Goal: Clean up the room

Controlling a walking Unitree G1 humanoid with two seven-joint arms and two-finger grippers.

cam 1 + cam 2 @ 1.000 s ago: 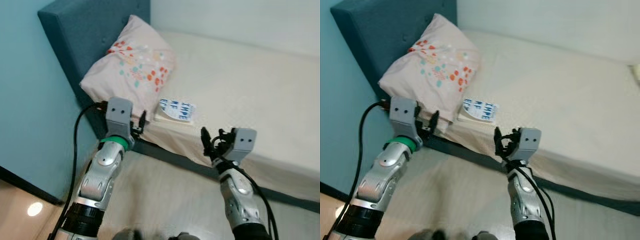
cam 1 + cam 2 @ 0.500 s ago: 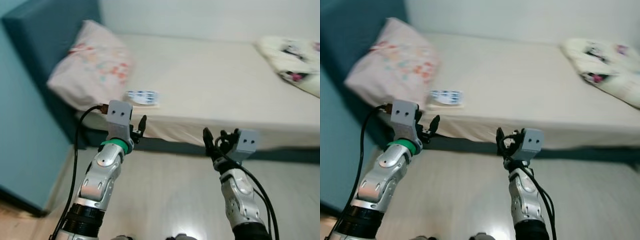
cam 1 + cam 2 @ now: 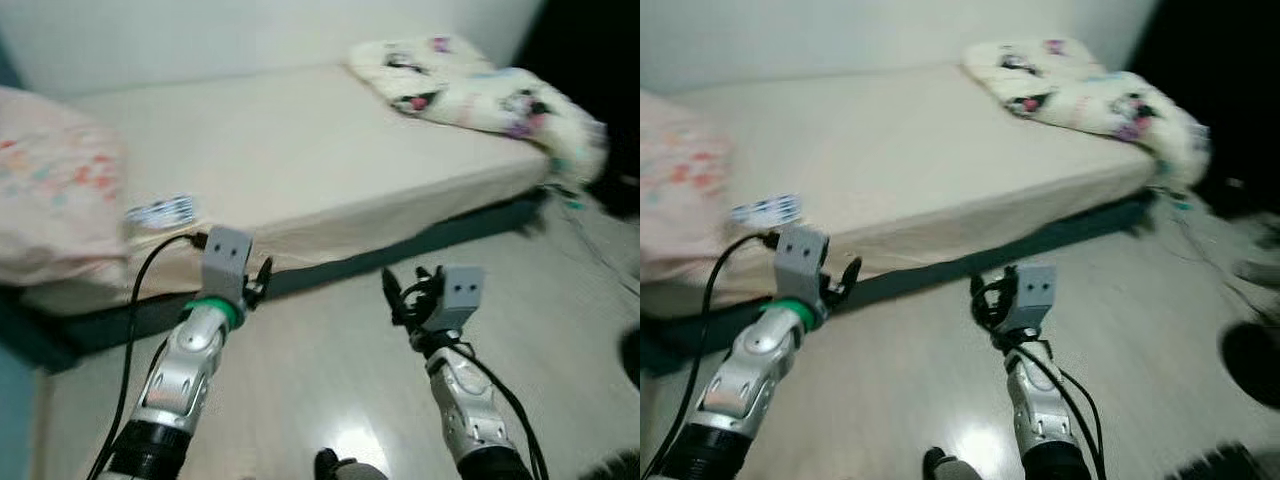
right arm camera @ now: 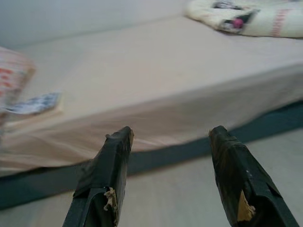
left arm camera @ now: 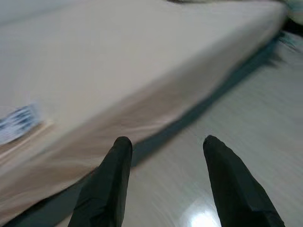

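1. Your left gripper (image 5: 163,146) and right gripper (image 4: 168,137) are hovering over pale floor, fingers apart, empty.
2. A blue-and-white book (image 3: 160,211) is lying at the beige mattress's (image 3: 300,150) near edge, beside the pink patterned pillow (image 3: 50,200).

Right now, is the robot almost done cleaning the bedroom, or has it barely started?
Barely started, it seems. Nothing looks put away yet: the book lies on the bed beside the pillow, and the crumpled blanket sits bunched at the far end. In hand: nothing. The left gripper and right gripper are both open above the floor. Left to do: the book and blanket, probably.
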